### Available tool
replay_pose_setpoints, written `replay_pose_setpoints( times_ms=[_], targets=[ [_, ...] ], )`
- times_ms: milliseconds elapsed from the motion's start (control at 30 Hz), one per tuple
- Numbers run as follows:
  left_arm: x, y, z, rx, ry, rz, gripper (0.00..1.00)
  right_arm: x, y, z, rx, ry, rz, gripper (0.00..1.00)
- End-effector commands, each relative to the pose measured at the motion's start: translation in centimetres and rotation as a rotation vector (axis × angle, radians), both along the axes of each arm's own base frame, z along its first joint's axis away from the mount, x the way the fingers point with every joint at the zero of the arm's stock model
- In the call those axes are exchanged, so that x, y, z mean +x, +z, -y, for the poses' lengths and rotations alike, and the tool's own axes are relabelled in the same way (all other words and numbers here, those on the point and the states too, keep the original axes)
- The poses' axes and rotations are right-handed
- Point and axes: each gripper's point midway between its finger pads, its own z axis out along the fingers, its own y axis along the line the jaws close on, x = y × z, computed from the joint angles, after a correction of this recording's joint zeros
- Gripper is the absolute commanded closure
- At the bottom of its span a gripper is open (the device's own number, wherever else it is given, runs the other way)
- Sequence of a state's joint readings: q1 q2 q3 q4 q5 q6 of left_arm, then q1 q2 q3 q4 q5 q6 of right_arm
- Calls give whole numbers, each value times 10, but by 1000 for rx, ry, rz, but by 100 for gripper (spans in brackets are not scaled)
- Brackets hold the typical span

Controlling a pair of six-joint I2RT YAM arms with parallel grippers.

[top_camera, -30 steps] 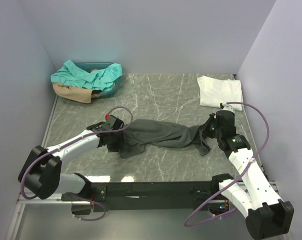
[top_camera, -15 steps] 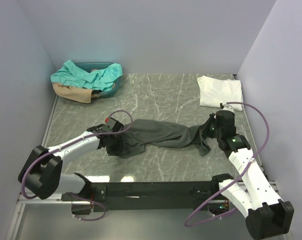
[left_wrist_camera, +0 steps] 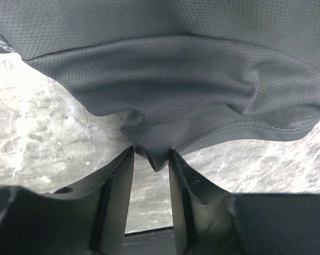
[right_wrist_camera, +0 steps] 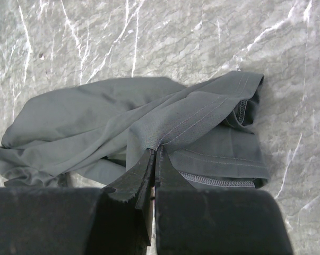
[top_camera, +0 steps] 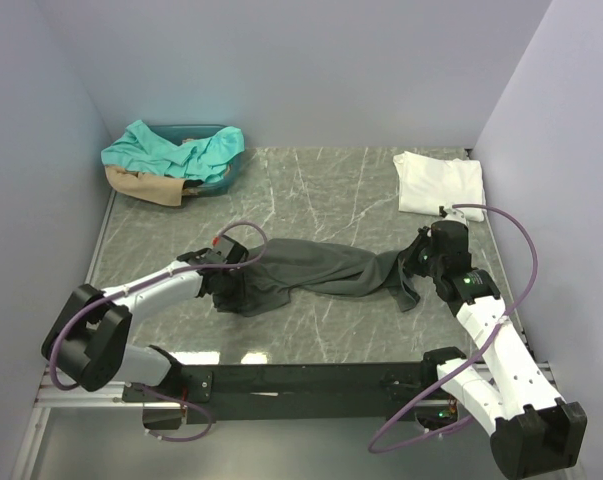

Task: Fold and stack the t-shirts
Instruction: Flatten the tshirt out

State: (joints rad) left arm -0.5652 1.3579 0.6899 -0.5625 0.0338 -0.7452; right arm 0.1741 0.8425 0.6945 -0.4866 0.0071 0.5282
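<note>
A dark charcoal t-shirt (top_camera: 326,268) lies stretched in a long bunch across the middle of the marble table (top_camera: 311,190). At the shirt's left end is my left gripper (top_camera: 225,287). In the left wrist view its fingers (left_wrist_camera: 150,154) stand partly closed, with a bunched fold of the dark cloth (left_wrist_camera: 191,69) filling the gap at their tips. My right gripper (top_camera: 418,262) is at the right end. In the right wrist view it (right_wrist_camera: 155,150) is shut on a stitched edge of the same shirt (right_wrist_camera: 96,122). A folded white t-shirt (top_camera: 438,183) lies at the back right.
A teal bin (top_camera: 226,175) at the back left holds a teal shirt (top_camera: 176,150) and a tan shirt (top_camera: 141,186) that spills over its rim. Walls close the table on the left, back and right. Purple cables loop off both wrists.
My left gripper's jaws have narrowed onto the fold of dark cloth, and the left arm has shifted slightly. The right arm and the shirt's right end have not moved.
</note>
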Motion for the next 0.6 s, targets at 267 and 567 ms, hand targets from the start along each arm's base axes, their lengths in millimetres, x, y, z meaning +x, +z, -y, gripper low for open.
replay_pose_setpoints(
  times_ms=[267, 567],
  targets=[
    [6, 2, 14, -57, -51, 25, 87, 4, 6, 3, -1, -19, 31, 100],
    [42, 65, 11, -108, 25, 128, 100, 11, 27, 12, -63, -26, 59, 100]
  ],
)
